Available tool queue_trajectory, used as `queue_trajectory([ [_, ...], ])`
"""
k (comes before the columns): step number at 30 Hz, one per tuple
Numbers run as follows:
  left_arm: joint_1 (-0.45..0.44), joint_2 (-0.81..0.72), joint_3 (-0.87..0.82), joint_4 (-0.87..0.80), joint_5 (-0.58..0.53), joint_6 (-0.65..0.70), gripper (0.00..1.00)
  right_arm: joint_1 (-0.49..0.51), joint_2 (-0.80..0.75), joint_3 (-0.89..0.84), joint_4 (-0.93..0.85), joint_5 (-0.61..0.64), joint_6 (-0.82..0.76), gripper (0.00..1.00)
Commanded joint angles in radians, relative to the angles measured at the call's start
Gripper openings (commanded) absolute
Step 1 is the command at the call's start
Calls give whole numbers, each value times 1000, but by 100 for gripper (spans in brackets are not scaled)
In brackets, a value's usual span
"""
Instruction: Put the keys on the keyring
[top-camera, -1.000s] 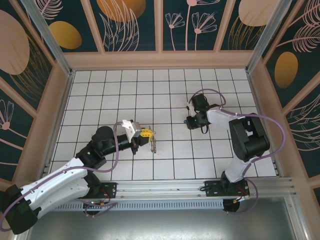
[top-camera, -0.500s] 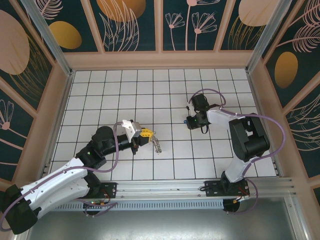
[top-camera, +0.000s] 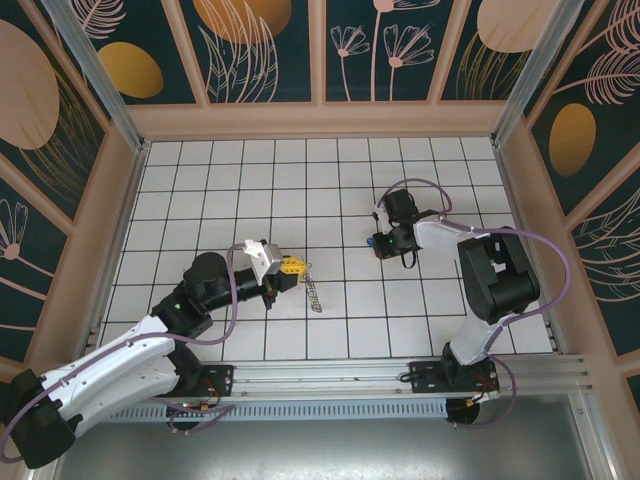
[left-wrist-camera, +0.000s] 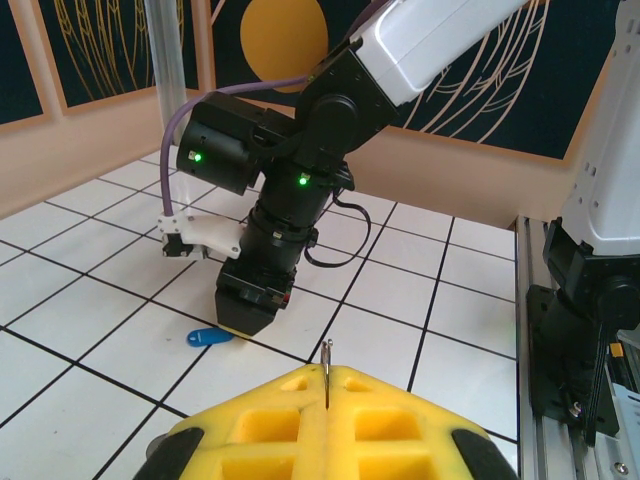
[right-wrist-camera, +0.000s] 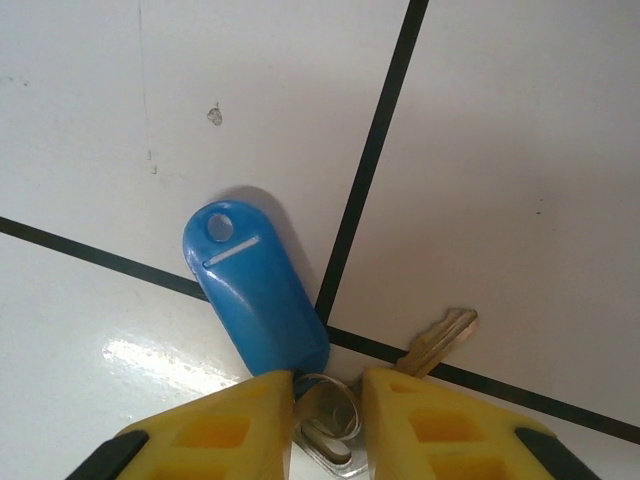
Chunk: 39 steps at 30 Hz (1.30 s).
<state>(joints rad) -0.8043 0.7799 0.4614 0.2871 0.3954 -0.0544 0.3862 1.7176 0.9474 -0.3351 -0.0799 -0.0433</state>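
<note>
The keys lie on the white tiled floor: a blue plastic tag (right-wrist-camera: 255, 290), a small metal split ring (right-wrist-camera: 328, 408) and a brass key (right-wrist-camera: 438, 343). My right gripper (right-wrist-camera: 325, 385) points straight down over them. It is open, its yellow fingers (right-wrist-camera: 225, 425) standing close on either side of the split ring. The same tag (left-wrist-camera: 210, 337) lies by the right gripper (left-wrist-camera: 250, 308) in the left wrist view. My left gripper (top-camera: 292, 266) is shut on the keyring (top-camera: 313, 290), whose silvery chain part dangles below it. A thin metal edge of the keyring (left-wrist-camera: 326, 362) sticks up between the left gripper (left-wrist-camera: 327, 380) pads.
Tan walls (top-camera: 320, 120) enclose the tiled floor (top-camera: 250, 190) on three sides. The metal rail (top-camera: 330, 380) with both arm bases runs along the near edge. The right arm's base (left-wrist-camera: 580, 330) stands close on the right of the left wrist view.
The dangling keyring has swung a little to the right under the left gripper. The right gripper's fingers have narrowed around the split ring. Both arms have stayed in place.
</note>
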Motion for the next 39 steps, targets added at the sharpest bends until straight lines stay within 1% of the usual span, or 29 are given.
queue_trajectory([
  [1, -1, -11, 22, 20, 13, -6, 0, 10, -7, -24, -5, -19, 10, 24],
  [13, -1, -13, 19, 21, 9, -9, 0, 22, -31, -33, 7, -26, 10, 19],
  [21, -1, -14, 15, 23, 10, -10, 0, 27, -59, -35, 6, -52, 20, 19],
  [39, -1, -16, 14, 23, 9, -10, 0, 43, -60, -33, 42, -81, 25, 19],
])
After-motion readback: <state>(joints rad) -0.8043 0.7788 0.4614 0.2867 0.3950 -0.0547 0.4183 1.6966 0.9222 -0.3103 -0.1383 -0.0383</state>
